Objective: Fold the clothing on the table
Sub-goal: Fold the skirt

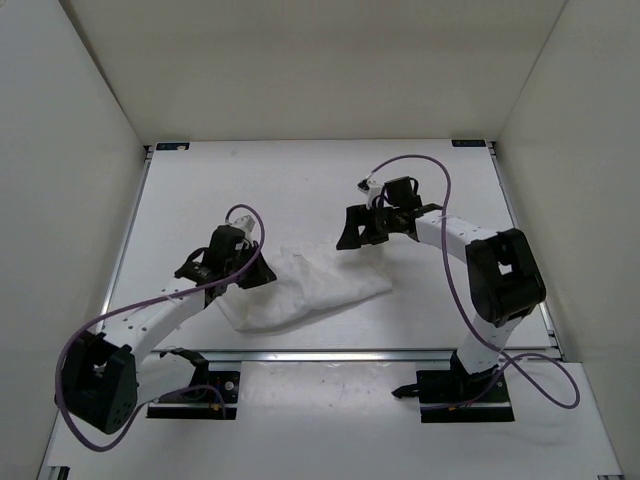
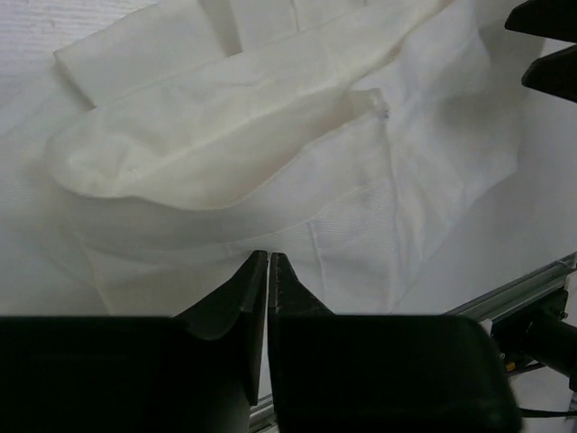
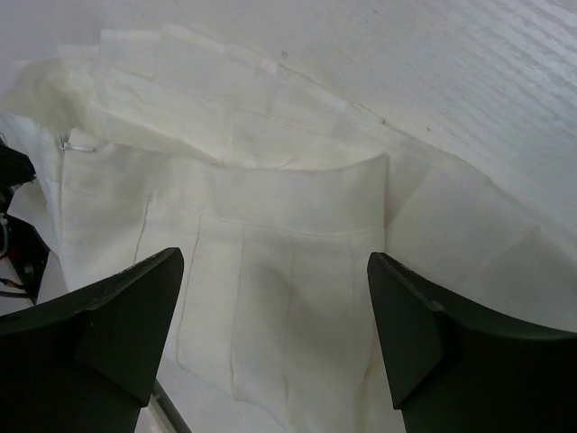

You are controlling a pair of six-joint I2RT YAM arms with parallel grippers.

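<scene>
Closed left gripper [image 2: 269, 262], creased clothing [image 1: 312, 290] lying lengthwise left-right on table [image 1: 300, 180]

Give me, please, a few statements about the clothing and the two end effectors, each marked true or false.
1. The clothing lies on the table. True.
2. The right end effector is shut on the clothing. False: its jaws stand wide open above the fabric, gripping nothing.
3. The left end effector has its jaws closed together. True.
4. The clothing is spread out flat in a single layer. False: it is bunched, with layers overlapping.
</scene>
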